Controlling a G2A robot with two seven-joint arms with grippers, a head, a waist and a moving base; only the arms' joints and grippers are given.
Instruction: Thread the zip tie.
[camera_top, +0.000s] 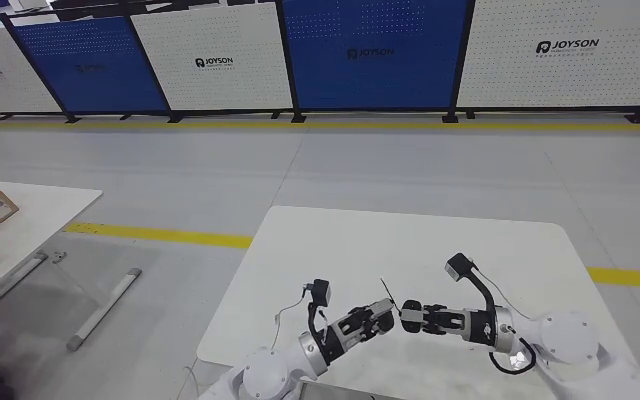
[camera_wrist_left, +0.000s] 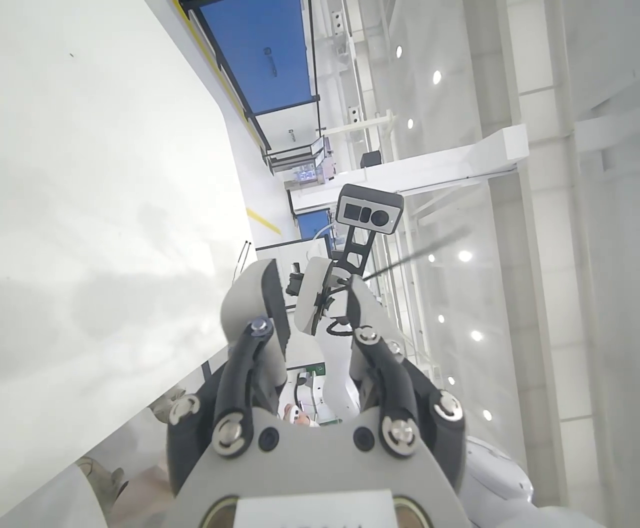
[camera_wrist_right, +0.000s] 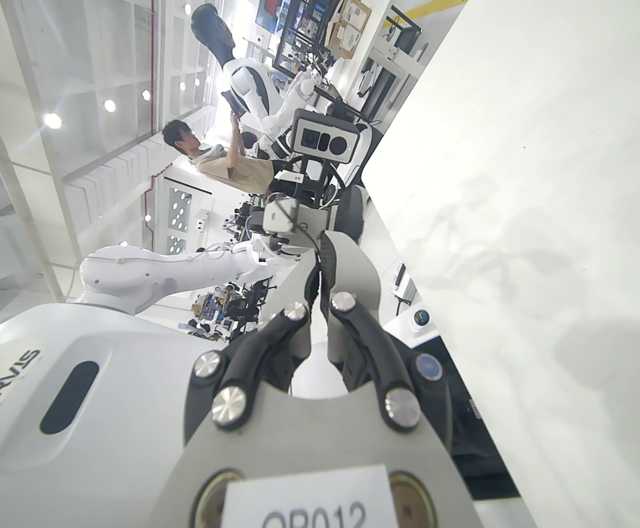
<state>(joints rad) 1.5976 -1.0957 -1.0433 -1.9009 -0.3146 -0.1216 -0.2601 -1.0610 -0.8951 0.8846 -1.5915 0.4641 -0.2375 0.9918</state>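
The zip tie (camera_top: 388, 293) is a thin black strip sticking up and away from the spot where the two grippers meet, over the near edge of the white table (camera_top: 420, 250). My right gripper (camera_wrist_right: 321, 247) is shut, and the thin black zip tie (camera_wrist_right: 306, 236) curves into its fingertips. In the left wrist view the zip tie (camera_wrist_left: 420, 252) slants out past one finger. My left gripper (camera_wrist_left: 312, 276) is open, its two fingers standing apart just short of the right gripper (camera_wrist_left: 314, 295). From above, the left gripper (camera_top: 383, 321) and the right gripper (camera_top: 405, 318) are tip to tip.
The rest of the white table stretches bare away from the arms. Another white table (camera_top: 40, 215) stands at the far left across the grey floor. Blue and white panels (camera_top: 370, 55) line the back.
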